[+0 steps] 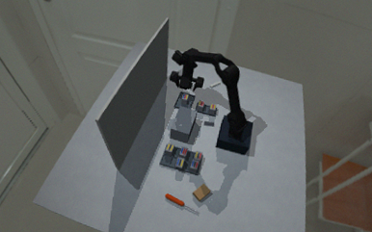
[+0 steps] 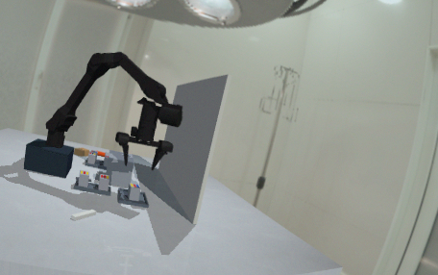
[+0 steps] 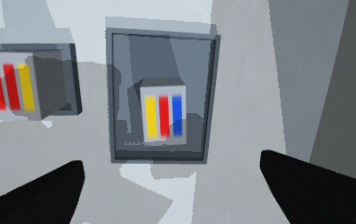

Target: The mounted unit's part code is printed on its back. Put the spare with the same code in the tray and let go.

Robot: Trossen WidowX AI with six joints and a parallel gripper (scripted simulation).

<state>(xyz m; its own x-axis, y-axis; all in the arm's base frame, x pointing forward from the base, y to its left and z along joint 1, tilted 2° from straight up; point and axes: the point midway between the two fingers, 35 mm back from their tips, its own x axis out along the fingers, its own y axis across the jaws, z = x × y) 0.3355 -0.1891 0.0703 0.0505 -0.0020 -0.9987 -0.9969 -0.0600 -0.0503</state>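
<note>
Three stripes, yellow, red and blue, mark the face of the spare (image 3: 163, 116) that stands inside the tray (image 3: 212, 100), and the tray serves here as the landmark. Going left to right in the wrist view: left of the tray, in a neighbouring holder (image 3: 71, 80), sits another block (image 3: 22, 87) with red and yellow stripes showing; its full code runs off the edge and cannot be read. Next comes the tray itself, a dark-rimmed rectangle with its long axis running up and down the view, the spare upright a little below its middle and apart from the walls. Right of the tray lies pale worktop (image 3: 240, 90), then the shaded foot of the grey panel (image 3: 320, 60).

The pincer (image 3: 170, 195) hangs above the tray with its jaws spread nearly to the full, one dark finger (image 3: 45, 192) low on the left and its partner low on the right, and nothing is between them. The spare lies straight below and slightly ahead of the pincer, free of both fingers, as the exterior view also suggests: the gripper (image 2: 143, 150) hovers over the tray (image 2: 133, 199) by the panel. Judged from this, the placing and release look done; a straight lift away would avoid knocking the spare. Whether its code matches the mounted unit cannot be told here.
</note>
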